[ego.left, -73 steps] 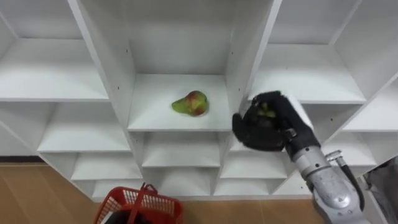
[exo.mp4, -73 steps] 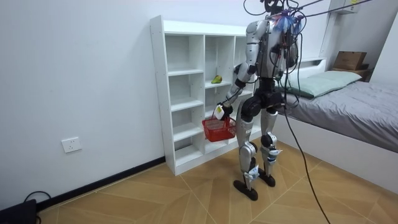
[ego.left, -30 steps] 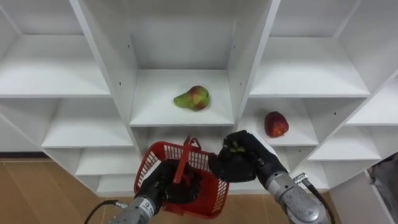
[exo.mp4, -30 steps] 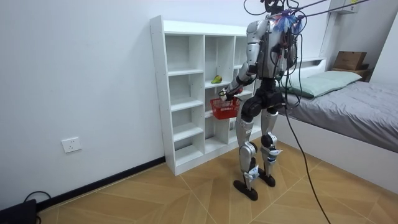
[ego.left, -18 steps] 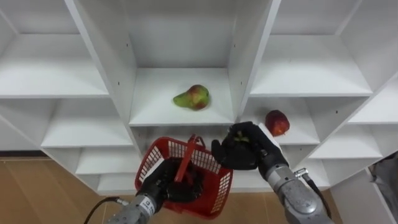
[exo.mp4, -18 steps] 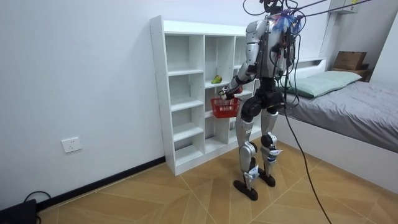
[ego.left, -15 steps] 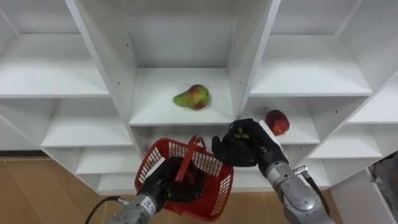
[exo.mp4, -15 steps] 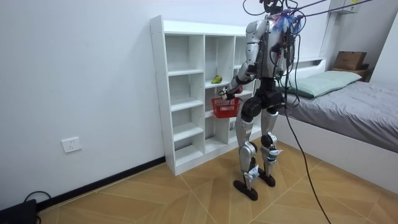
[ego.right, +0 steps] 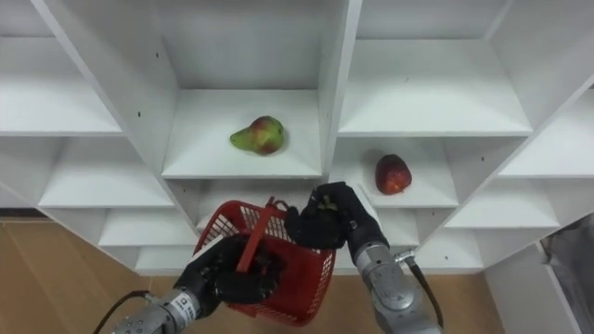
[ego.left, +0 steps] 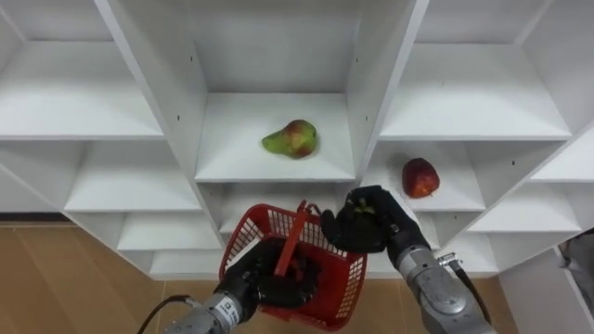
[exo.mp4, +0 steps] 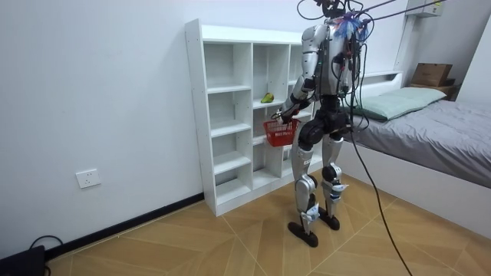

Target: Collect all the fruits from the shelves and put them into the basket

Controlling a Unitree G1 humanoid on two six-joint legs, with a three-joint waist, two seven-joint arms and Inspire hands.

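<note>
The left hand [ego.left: 263, 286] grips a red plastic lattice basket [ego.left: 330, 276] before the smooth white closet [ego.left: 176, 74], where a teardrop-shaped green-red pear [ego.left: 295, 138] and a round glossy red apple [ego.left: 419, 176] lie in neighbouring compartments. The black right hand [ego.left: 364, 223] sits at the basket's rim, fingers curled round a small greenish fruit [ego.left: 360, 210] (barely visible). The basket has come up to shelf height since 2.4 s ago, and the right hand has come down to it.
</note>
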